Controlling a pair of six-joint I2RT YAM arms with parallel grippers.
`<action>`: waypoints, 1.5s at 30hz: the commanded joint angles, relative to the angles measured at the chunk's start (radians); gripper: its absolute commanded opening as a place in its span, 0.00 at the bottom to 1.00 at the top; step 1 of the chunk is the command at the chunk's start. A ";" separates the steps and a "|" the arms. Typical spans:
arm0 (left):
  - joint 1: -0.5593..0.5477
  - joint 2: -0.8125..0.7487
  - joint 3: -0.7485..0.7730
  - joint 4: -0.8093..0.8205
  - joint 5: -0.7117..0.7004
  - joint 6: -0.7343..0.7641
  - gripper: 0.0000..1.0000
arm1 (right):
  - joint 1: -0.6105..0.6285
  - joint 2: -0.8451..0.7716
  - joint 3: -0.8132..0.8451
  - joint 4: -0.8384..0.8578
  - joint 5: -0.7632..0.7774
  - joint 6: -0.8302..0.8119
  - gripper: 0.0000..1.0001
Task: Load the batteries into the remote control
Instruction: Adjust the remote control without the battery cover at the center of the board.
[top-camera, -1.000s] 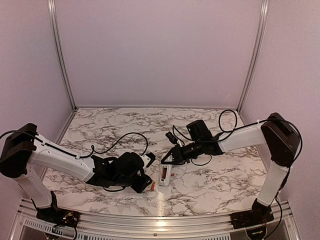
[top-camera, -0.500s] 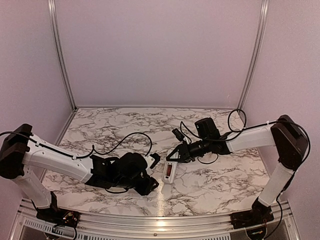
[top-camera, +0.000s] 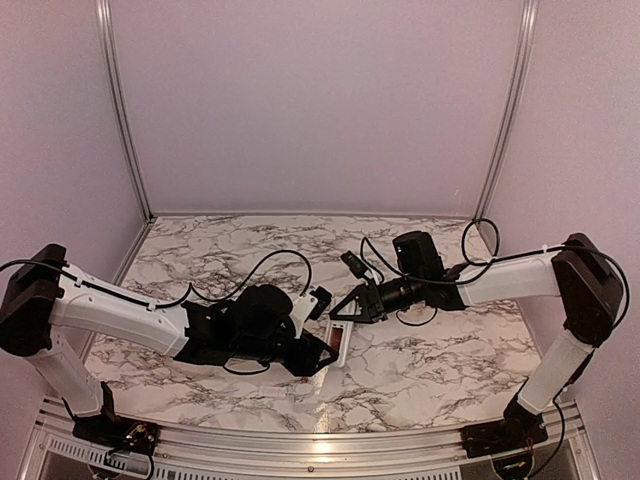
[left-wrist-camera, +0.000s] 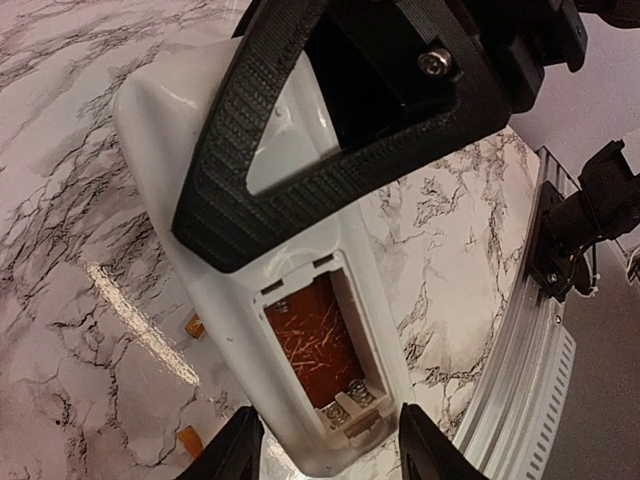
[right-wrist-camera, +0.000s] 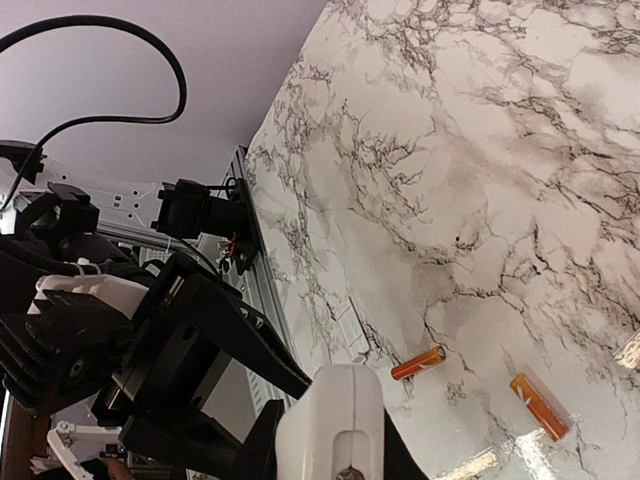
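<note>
Remote control (left-wrist-camera: 225, 300) is back side up, battery recess (left-wrist-camera: 315, 345) uncovered. R tool (right-wrist-camera: 325, 450) is clamped on the remote's far end. L tool (left-wrist-camera: 330, 460) has its fingers apart, 1 each side of the remote's near end, gripping nothing afaict. Can't tell if that near end rests on the tabletop (right-wrist-camera: 500, 150) or hangs just above it.

2 batteries (right-wrist-camera: 418, 362) lie loose on the tabletop near the remote, on its L-arm side. The farther battery (right-wrist-camera: 540, 405) is apart from the 1st. Recess interior looks orange-red w/ pale scratches; can't tell if that's a cell already seated or just lining. Metal contacts show at the recess's near end.

Step in hand, imo: L tool takes hold of the remote's near end while R tool still holds the far end.

Tips:
- Close L tool on the remote w/o nudging it.
- Pinch the cell mid-length, fingers across its axis. It's round and will prob roll.
- Line it up parallel to the recess, seat the spring end 1st, then press flat.
- Keep R tool's grip clear of the recess.
</note>
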 joint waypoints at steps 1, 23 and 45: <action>-0.001 0.049 0.033 0.090 0.098 -0.003 0.48 | 0.011 0.006 0.018 0.071 -0.022 0.044 0.02; -0.005 0.062 0.017 0.197 0.136 -0.051 0.45 | 0.006 0.046 -0.021 0.217 -0.069 0.160 0.12; -0.003 0.067 0.025 0.204 0.148 -0.045 0.44 | -0.016 0.057 -0.037 0.255 -0.077 0.205 0.18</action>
